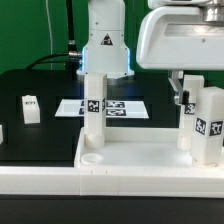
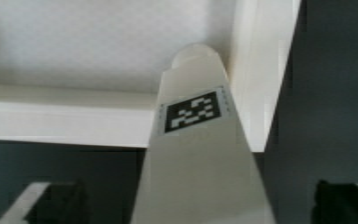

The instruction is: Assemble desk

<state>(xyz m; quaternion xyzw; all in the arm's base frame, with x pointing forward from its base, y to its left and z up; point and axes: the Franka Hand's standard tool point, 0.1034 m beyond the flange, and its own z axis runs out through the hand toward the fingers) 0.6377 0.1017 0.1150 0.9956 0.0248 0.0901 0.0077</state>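
The desk slab, white with a raised rim, lies at the front of the table. One square white leg with a tag stands upright in its corner socket toward the exterior view's left. A second tagged leg stands at the slab's corner toward the exterior view's right. My gripper is over this leg, with one dark finger showing beside it. In the wrist view the leg runs between my gripper's fingers, with a dark gap on each side. The jaws are open. The slab shows behind.
A loose white leg lies on the black table toward the exterior view's left, and another white part sits at the edge. The marker board lies behind the slab, before the robot base.
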